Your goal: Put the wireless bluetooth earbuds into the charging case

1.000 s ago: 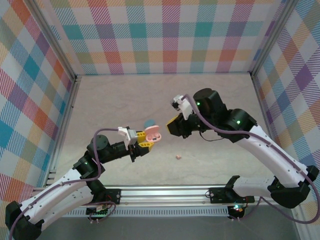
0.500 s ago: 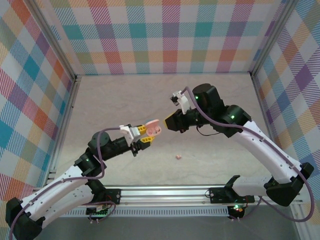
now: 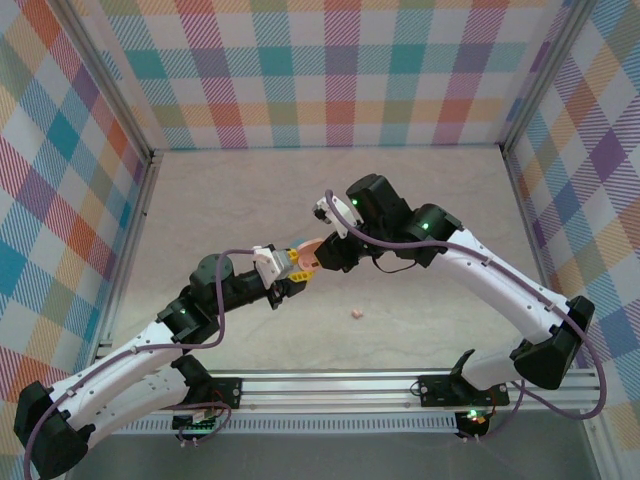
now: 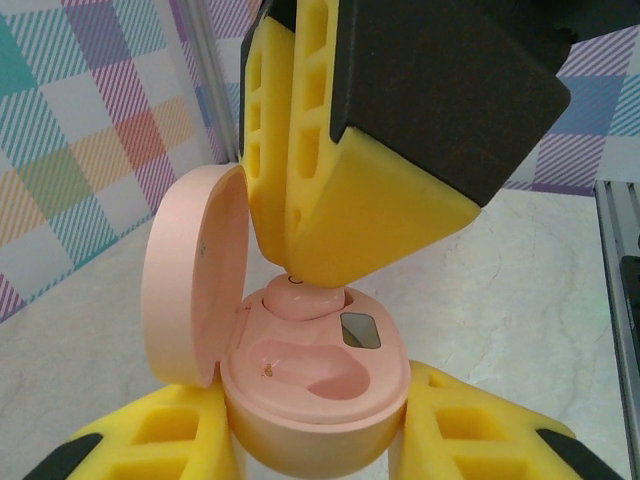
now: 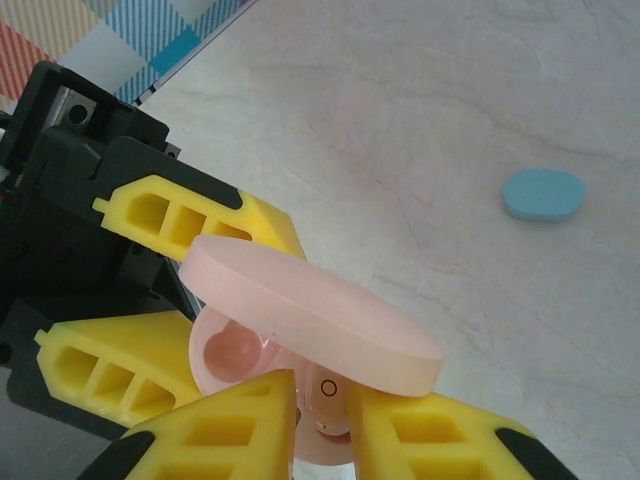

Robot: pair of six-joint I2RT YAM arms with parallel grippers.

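Pale marbled desk (image 3: 200, 200), plaid walls all round. Left pincer (image 4: 315, 440) is clamped on the glossy pink oval charging case (image 4: 385, 385), its hinged lid (image 4: 190, 270) flipped up. Right pincer (image 5: 325, 420) pinches 1 smooth rounded pink earbud (image 4: 295, 293) at the rear socket, mid-frame, and it looks nearly seated. Front socket (image 4: 320, 365) is bare. A second pink earbud (image 3: 355, 314) lies on the desk, lower centre. Roughly halfway for this case, I'd say.
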